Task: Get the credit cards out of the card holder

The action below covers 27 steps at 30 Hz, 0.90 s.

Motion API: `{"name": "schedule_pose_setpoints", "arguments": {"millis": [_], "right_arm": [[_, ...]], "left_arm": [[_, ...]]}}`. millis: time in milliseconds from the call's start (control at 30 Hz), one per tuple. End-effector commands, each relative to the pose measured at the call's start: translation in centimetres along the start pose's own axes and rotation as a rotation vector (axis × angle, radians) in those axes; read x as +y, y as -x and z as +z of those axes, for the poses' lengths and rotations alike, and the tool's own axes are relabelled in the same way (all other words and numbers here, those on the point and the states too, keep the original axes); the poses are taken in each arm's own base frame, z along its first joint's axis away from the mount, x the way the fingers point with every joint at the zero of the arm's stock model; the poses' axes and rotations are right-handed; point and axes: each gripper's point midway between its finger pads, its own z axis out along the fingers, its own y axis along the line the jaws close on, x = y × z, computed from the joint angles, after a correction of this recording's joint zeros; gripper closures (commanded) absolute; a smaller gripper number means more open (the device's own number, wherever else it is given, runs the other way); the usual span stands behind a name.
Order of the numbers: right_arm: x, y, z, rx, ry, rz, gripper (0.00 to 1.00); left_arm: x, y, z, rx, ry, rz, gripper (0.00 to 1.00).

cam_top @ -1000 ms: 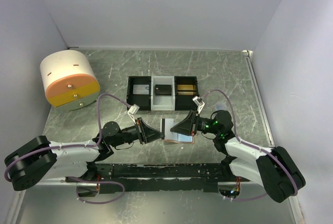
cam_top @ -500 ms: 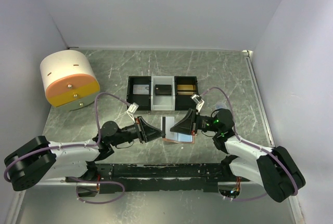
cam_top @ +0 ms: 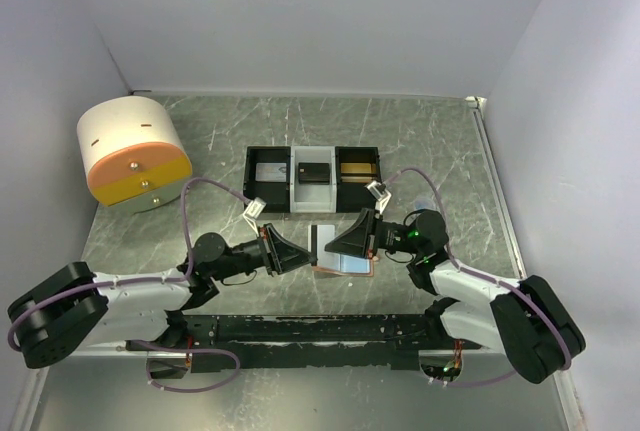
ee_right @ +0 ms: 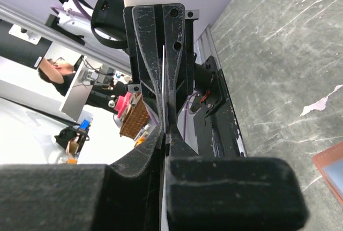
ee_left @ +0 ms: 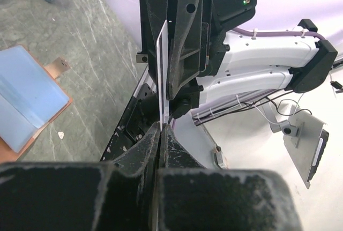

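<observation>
One thin, flat card is pinched by left gripper and right gripper.

card holder: open flat, blue lining up | credit card: pale, out, held flat

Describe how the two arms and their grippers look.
The left arm and right arm have white links between bulky black joints. The left gripper and right gripper are black wedges tapering to two scuffed fingers. A lilac cable loops along each arm to a white connector. Green lights glow at the right wrist.
</observation>
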Motion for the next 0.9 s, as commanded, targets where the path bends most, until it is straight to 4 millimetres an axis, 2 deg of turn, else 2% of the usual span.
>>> {"name": "schedule_pose_setpoints", "arguments": {"millis": [0, 67, 133, 233, 300, 367, 467, 533, 733, 867], "right_arm": [[1.0, 0.6, 0.4, -0.019, 0.016, -0.033, 1.0], [0.2, 1.0, 0.4, -0.04, -0.034, -0.04, 1.0], [-1.0, 1.4, 0.4, -0.049, -0.115, -0.052, 1.0], [-2.2, 2.2, 0.0, -0.069, -0.223, -0.103, 1.0], [-3.0, 2.8, -0.4, -0.08, -0.3, -0.132, 1.0], [-3.8, 3.5, -0.9, -0.09, -0.386, -0.187, 1.0], [-4.3, 4.6, -1.6, -0.102, -0.479, -0.241, 1.0], [-4.3, 5.5, -1.7, -0.111, -0.516, -0.282, 1.0], [-4.8, 7.0, -0.6, -0.088, -0.623, -0.389, 1.0], [-4.9, 7.3, 1.3, -0.057, -0.686, -0.492, 1.0]], "left_arm": [[-0.3, 0.1, 0.2, 0.02, -0.001, 0.031, 0.82], [0.1, 0.4, 0.0, 0.003, 0.031, 0.031, 0.59], [0.6, 0.9, -0.4, -0.019, 0.084, 0.04, 0.41], [1.9, 1.6, -1.1, -0.032, 0.204, 0.066, 0.24], [3.8, 1.7, -2.3, -0.004, 0.357, 0.092, 0.16], [5.0, 2.7, -3.9, -0.011, 0.513, 0.13, 0.11], [7.3, 4.2, -7.5, -0.006, 0.786, 0.194, 0.02], [7.7, 5.8, -9.5, -0.018, 0.917, 0.244, 0.0], [6.9, 9.3, -11.1, -0.005, 1.059, 0.348, 0.0], [8.1, 11.1, -12.5, 0.001, 1.128, 0.344, 0.0]]}}
